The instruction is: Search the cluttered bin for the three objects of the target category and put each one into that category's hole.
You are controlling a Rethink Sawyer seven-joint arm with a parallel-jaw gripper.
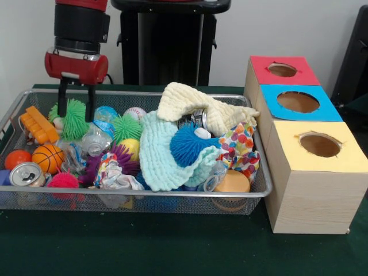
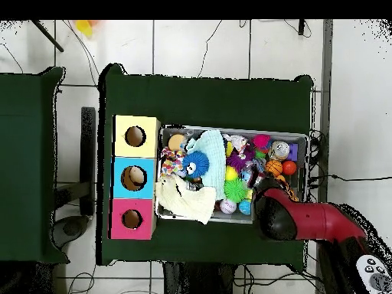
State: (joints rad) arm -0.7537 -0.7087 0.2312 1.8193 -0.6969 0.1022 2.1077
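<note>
- Front view: the gripper (image 1: 76,105) hangs open and empty over a green spiky ball (image 1: 73,119) at one end of the cluttered bin (image 1: 172,202) on the bench (image 1: 144,247). No plush animals show among balls, cans and cloths; sorting looks unstarted.
- Overhead view: the three box holes (image 2: 135,178) beside the bin hold nothing recognisable.

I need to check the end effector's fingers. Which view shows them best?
The front view: the end effector hangs over the bin, both fingers open around a green spiky ball. Overhead, the red arm hides them.
</note>
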